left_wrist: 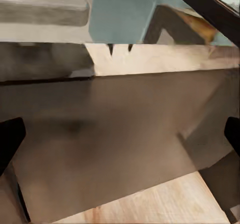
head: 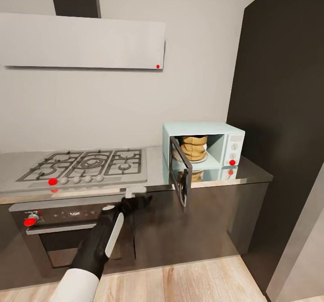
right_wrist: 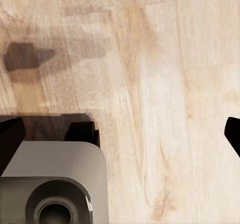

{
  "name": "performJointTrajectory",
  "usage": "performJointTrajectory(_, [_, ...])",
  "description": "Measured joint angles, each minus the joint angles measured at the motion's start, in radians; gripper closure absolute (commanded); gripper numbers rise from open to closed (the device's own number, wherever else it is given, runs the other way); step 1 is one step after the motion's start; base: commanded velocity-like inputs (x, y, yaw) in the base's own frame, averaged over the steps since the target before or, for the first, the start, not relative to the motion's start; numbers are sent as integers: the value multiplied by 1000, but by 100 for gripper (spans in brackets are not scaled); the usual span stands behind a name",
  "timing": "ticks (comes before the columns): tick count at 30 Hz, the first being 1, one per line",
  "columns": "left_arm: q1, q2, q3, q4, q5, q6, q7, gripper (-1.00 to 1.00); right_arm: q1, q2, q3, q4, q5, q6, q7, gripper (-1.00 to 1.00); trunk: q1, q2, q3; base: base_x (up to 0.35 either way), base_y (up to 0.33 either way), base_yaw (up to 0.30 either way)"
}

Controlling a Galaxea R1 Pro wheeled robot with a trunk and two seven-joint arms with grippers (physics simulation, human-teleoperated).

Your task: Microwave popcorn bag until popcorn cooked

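Fingers of the black left gripper (head: 140, 200) stand wide apart and empty, below the grey glossy countertop (head: 252, 172); the right gripper (right_wrist: 120, 129) also gapes empty over pale wood floor (right_wrist: 165, 84). One tan crumpled paper popcorn bag (head: 194, 147) sits upright inside the single mint-blue microwave (head: 203, 129), whose dark glass door (head: 181, 172) is open. It looks light, soft and crushable, best pinched gently at its rolled folds.

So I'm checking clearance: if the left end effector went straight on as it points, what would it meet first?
Probably the dark cabinet front below the countertop edge; the open left end effector faces it, though depth is unclear.
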Motion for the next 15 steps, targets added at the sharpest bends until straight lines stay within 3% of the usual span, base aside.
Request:
performJointTrajectory(3, [-2, -1, -40, -76, 1, 58, 1, -100, 0, -1, 0, 0, 0, 3, 0, -100, 0, 0, 0, 0, 0, 0])
performJointTrajectory(9, [-3, 0, -59, -91, 0, 54, -3, -100, 0, 0, 0, 0, 0, 0, 1, -100, 0, 0, 0, 0, 0, 0])
performJointTrajectory(13, [-3, 0, -179, -92, 0, 5, 6, -100, 0, 1, 0, 0, -1, 1, 0, -100, 0, 0, 0, 0, 0, -10])
performJointTrajectory(15, [-3, -1, -214, -90, 3, -11, 11, -100, 0, 3, 0, 0, -2, 6, 0, -100, 0, 0, 0, 0, 0, -158])
